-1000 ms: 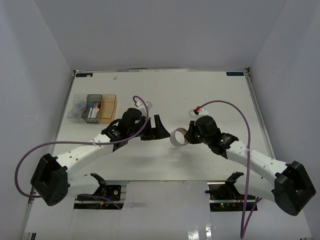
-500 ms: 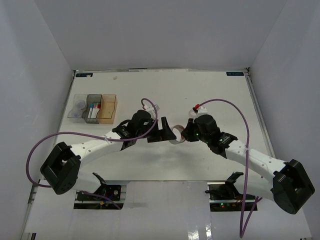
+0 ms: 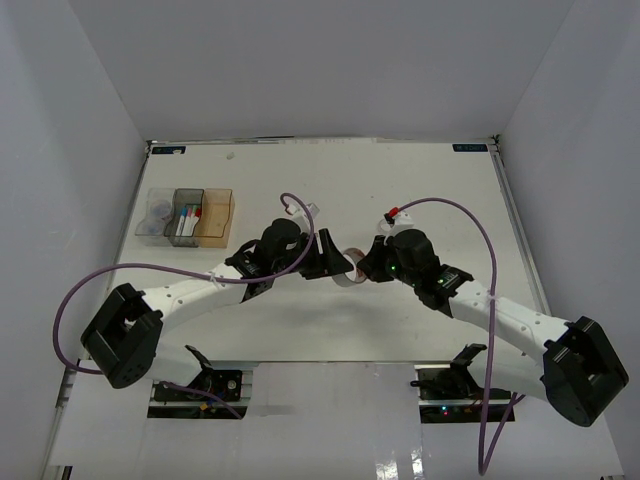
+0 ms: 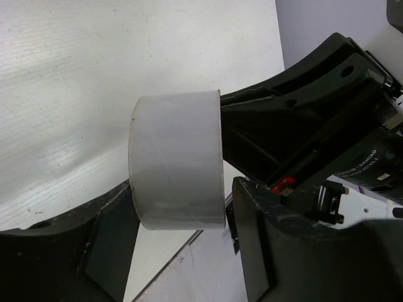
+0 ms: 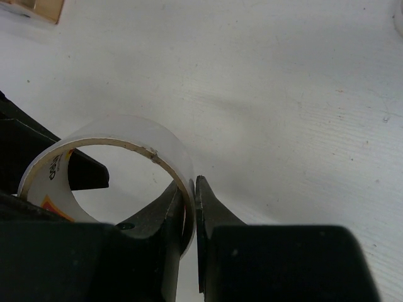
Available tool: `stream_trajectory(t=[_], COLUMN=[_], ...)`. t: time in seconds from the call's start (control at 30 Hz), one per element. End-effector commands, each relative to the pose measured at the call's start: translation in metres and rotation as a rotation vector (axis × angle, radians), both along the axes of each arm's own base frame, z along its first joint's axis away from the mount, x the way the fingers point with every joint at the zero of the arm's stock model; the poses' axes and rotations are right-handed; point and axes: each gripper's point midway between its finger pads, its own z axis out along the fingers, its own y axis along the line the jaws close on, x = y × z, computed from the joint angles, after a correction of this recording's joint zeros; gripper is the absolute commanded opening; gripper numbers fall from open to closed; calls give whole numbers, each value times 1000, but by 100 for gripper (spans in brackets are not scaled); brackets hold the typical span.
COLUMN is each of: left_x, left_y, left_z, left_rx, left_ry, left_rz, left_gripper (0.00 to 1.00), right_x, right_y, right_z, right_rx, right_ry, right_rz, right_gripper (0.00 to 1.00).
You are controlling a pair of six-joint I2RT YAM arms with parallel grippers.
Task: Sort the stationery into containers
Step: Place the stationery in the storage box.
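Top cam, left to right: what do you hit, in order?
clear bin → smoky grey bin → amber bin → tape roll → right arm's base

Tape roll point(image 3: 346, 273) mostly hidden from above between left gripper point(image 3: 333, 264) and right gripper point(image 3: 362, 271); markers point(image 3: 184, 220) in grey bin point(image 3: 188, 190) too small to tell apart; amber bin point(image 5: 34, 7) cut off at right-wrist view's top edge.
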Motion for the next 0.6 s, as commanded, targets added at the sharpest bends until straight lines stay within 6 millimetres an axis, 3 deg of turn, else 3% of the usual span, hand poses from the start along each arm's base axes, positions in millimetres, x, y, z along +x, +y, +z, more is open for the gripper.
stream_trajectory(t=[0.0,0.1,0.17,0.3,0.33,0.43,0.5,0.57], left_x=[-1,-1,-1,3,3,11,19,29], left_y=[-4,-4,-2,6,9,23,31,47], left_z=[8,7,5,2,1,-6,0,-3], left_rx=[-31,-25,-17,19,37,132,180,252], left_ry=[-21,-25,-34,-58,-57,-88,-136,-146], left_rz=[-7,-6,-9,23,31,74,94,136], left_gripper=[63,48,38,33,33,33,31,31], right_x=[5,5,6,4,4,3,4,3], right_y=[10,9,7,3,0,-10,-15,-24], right_z=[11,11,10,8,10,11,14,18], right_rx=[56,54,49,31,26,-7,-30,-55], right_ry=[-33,-35,-37,-43,-51,-65,-86,-107], right_rz=[11,5,-4,-7,-14,-34,-40,-58], right_gripper=[13,20,32,60,75,93,98,93])
